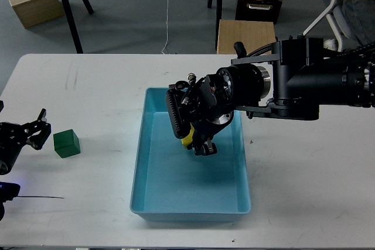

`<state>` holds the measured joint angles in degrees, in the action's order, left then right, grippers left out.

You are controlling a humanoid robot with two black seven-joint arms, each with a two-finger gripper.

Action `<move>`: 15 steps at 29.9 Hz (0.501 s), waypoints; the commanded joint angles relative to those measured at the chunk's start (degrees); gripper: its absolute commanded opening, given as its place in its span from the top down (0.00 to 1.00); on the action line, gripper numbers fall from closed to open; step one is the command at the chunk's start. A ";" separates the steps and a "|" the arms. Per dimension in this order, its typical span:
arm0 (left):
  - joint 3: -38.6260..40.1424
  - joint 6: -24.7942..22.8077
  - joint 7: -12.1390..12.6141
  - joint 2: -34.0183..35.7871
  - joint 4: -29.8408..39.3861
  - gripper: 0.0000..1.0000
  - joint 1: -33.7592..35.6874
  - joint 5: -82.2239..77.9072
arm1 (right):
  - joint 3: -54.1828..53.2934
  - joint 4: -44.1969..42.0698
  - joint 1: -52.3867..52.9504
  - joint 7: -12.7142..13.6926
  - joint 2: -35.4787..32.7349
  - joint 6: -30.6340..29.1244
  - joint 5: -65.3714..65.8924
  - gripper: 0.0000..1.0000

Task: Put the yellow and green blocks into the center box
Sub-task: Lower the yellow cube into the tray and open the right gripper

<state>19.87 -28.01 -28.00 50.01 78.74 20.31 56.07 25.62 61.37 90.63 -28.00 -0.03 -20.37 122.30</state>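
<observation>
A light blue box [242, 162] sits in the middle of the white table. My right gripper [197, 144] reaches in from the right and hangs low over the box's upper middle, shut on a yellow block [187, 140] of which only a small edge shows. A green block [65, 143] stands on the table at the left. My left gripper [36, 130] is open just left of the green block, a small gap apart from it.
The right arm's thick body [304, 86] spans the table from the right edge to the box. A wooden stool [246, 36] and a cardboard box [34, 2] stand on the floor beyond the table.
</observation>
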 commanded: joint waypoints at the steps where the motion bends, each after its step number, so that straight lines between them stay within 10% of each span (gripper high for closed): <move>1: 0.00 0.01 0.00 0.00 0.01 0.00 0.00 0.00 | 1.19 -1.95 -0.63 0.00 0.03 -0.02 -0.40 0.54; 6: 0.00 0.01 0.00 0.00 0.01 0.00 0.00 0.00 | 1.36 -2.22 -0.98 0.00 0.03 -0.29 -6.88 0.09; 15: -0.09 0.01 0.00 0.08 -0.16 0.00 0.26 -1.05 | 0.05 -2.22 0.42 0.00 0.03 0.15 -9.71 0.04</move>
<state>19.87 -27.98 -28.00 50.01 78.72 20.31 55.78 26.61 59.10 90.18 -28.00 0.01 -20.63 112.74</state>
